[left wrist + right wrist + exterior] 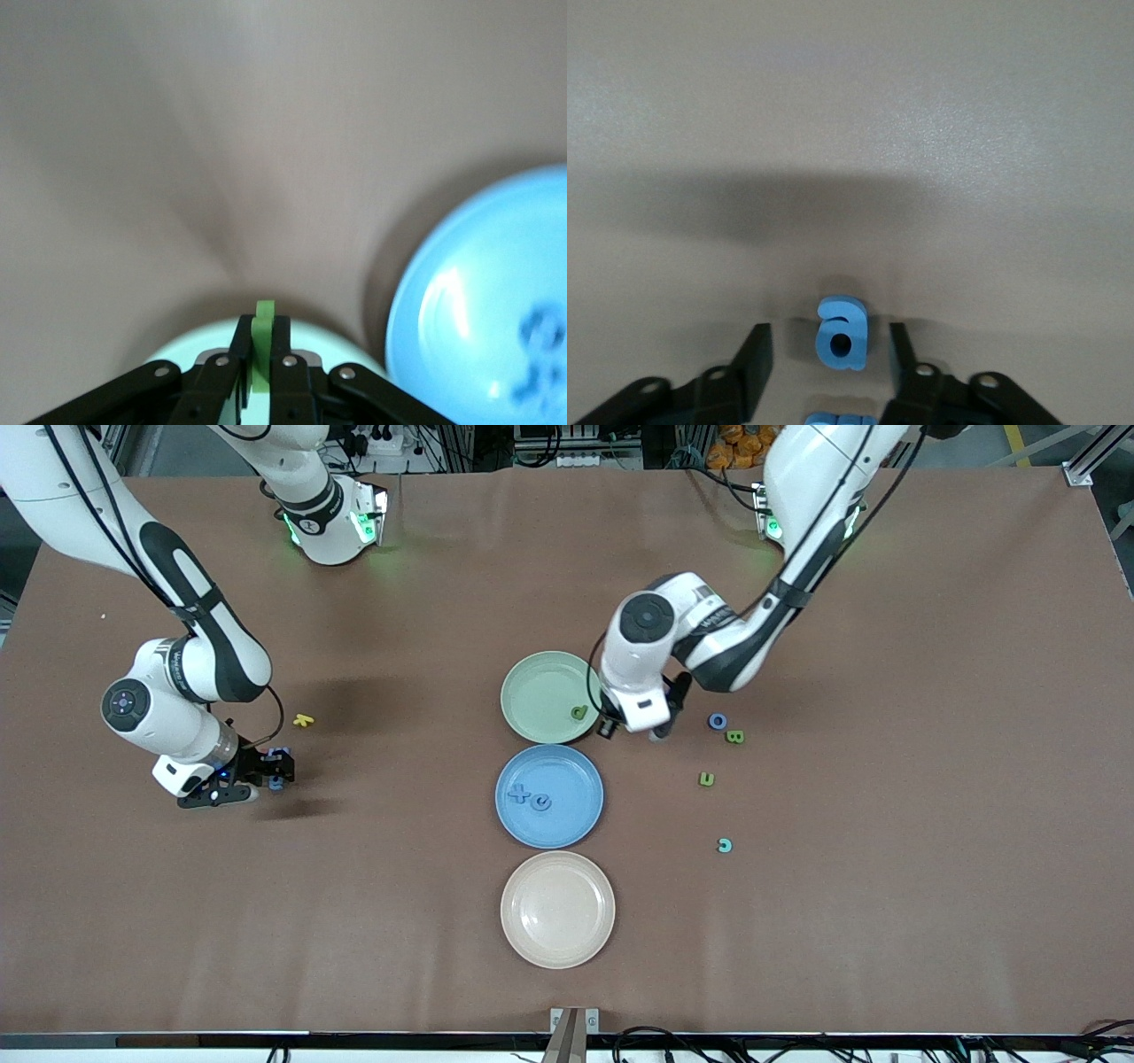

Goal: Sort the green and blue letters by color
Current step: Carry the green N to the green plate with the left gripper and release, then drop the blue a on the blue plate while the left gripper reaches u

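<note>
We judge the sort partly done: the blue plate holds two blue letters, the green plate one green letter, and four small flat letters lie loose toward the left arm's end of the desk. The left end effector is pinching a green letter over the green plate's rim. The right end effector, spread, straddles a blue letter "a" on the desk toward the right arm's end.

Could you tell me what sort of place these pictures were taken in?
Most likely a robotics lab: two Franka arms work at a brown-covered table fitted with aluminium framing and cables. Sorting props lie on it: a green plate, a blue plate, a beige plate, and toy letters.
</note>
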`<action>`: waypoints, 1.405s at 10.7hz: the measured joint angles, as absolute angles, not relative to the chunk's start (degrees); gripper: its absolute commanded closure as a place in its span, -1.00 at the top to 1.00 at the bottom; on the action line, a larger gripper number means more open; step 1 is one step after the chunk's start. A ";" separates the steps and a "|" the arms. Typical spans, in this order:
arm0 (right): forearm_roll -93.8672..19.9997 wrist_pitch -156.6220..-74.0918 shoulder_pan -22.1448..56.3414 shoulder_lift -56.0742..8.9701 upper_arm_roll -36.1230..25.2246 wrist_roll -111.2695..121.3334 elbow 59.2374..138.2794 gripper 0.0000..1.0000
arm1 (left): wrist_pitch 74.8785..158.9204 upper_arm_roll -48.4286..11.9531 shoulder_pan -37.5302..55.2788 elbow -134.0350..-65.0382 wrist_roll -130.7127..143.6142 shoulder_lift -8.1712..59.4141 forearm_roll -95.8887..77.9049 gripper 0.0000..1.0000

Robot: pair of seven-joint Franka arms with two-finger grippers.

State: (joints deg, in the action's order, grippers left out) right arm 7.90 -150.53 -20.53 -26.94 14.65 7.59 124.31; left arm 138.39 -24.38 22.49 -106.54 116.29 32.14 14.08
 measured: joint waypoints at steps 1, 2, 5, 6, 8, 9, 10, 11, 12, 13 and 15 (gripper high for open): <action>7.90 -150.53 -20.53 -26.96 14.61 7.59 124.35 0.01 | 137.84 -24.51 25.12 -105.53 116.31 32.15 13.90 -1.00; 7.90 -150.59 -20.53 -27.01 14.54 7.71 124.39 -0.01 | 137.47 -24.54 27.51 -103.97 116.43 32.18 12.56 0.43; 7.96 -152.48 -20.54 -27.69 13.62 8.31 124.68 -1.00 | 135.66 -24.40 30.44 -100.13 116.47 33.63 10.91 1.00; 7.97 -152.69 -20.56 -27.69 13.46 8.36 124.67 -1.00 | 134.54 -24.25 30.47 -99.97 116.46 34.31 10.91 1.00; 7.98 -152.78 -20.53 -27.61 13.48 8.39 124.66 -1.00 | 132.49 -23.56 30.08 -99.64 117.16 35.00 10.90 1.00; 7.95 -152.79 -20.34 -27.61 13.59 8.36 124.57 -1.00 | 131.91 -22.65 29.42 -99.36 118.21 34.98 10.90 1.00; 7.83 -152.92 -19.32 -27.58 13.72 6.70 124.21 -1.00 | 131.58 -20.96 28.59 -99.11 118.65 34.95 10.90 1.00; 7.75 -152.96 -16.97 -27.53 13.82 2.13 123.42 -1.00 | 131.48 -18.57 27.60 -99.00 118.66 34.94 10.90 1.00; 7.73 -152.44 -13.72 -27.50 13.91 -3.98 122.14 -1.00 | 131.46 -16.53 26.21 -98.99 118.45 34.96 10.91 1.00; 7.61 -151.05 -10.05 -27.45 14.13 -10.81 120.35 -1.00 | 131.45 -15.41 24.29 -98.97 118.23 34.97 11.33 1.00; 5.51 -149.12 -1.45 -27.36 14.46 -24.89 115.84 -1.00 | 131.45 -15.02 19.56 -98.96 118.12 34.98 13.20 1.00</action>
State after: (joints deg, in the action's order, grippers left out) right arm 5.51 -149.12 -1.45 -27.36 14.46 -24.89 115.84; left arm 131.45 -15.02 19.56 -98.96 118.12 34.98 13.20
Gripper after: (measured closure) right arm 0.731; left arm 0.000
